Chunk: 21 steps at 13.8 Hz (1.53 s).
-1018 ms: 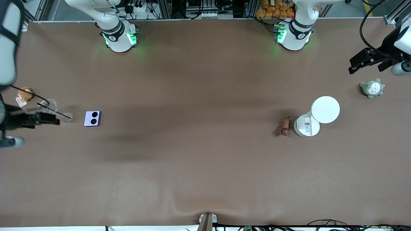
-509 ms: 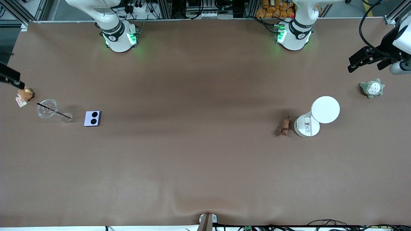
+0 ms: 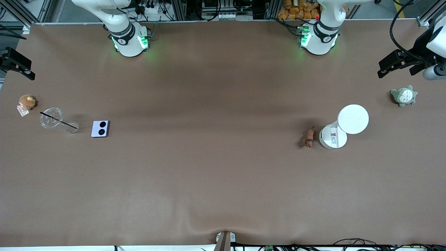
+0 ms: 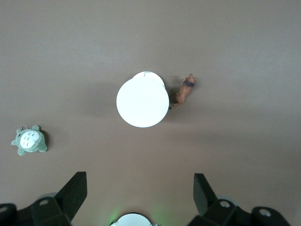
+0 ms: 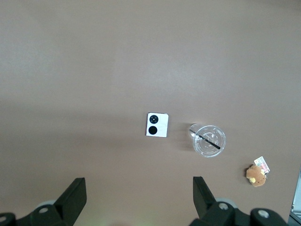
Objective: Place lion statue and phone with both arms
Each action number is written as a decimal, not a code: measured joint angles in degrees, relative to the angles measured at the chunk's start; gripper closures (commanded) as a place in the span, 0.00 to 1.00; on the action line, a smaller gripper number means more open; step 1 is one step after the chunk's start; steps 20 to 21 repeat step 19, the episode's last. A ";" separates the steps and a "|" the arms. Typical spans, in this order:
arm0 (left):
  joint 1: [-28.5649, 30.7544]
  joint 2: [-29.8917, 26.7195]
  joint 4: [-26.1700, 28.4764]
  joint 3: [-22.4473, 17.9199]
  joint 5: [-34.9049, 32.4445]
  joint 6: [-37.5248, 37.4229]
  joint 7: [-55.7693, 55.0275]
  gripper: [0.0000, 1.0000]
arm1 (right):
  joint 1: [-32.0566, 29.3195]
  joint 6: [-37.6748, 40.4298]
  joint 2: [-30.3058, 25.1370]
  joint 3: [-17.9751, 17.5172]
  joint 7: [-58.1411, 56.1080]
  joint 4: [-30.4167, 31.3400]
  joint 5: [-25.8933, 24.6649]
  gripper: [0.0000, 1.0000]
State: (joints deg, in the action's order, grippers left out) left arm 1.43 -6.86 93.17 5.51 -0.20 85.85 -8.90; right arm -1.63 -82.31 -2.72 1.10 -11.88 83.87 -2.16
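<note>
Two jaws open — lavender phone (image 3: 100,128) shows black circles; lion statue (image 3: 309,137) reddish-brown.

We see a brown desk (image 3: 223,181) under soft, even light, with faint shadow bands across its middle. Along its top edge run metal frame rails (image 3: 216,21) and cables (image 3: 153,8); more cables (image 3: 352,241) trail along the near edge.

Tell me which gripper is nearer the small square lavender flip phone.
Right. The right gripper hangs open at the right arm's table end, where the phone lies. The left gripper, also open, is up at the left arm's end.
</note>
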 measured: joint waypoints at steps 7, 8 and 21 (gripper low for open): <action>-0.03 -0.74 -0.03 0.05 0.00 -0.71 0.00 0.00 | 0.00 -0.84 -0.08 -0.86 -1.18 0.63 1.34 0.00; -0.03 -0.86 -0.03 0.05 0.00 -0.78 0.01 0.00 | 0.00 -1.02 -0.08 -0.87 -1.18 0.75 1.65 0.00; -0.16 -1.12 -1.01 0.14 0.00 -2.49 0.03 0.00 | 0.00 -2.79 -0.01 -0.98 1.58 1.55 1.96 0.00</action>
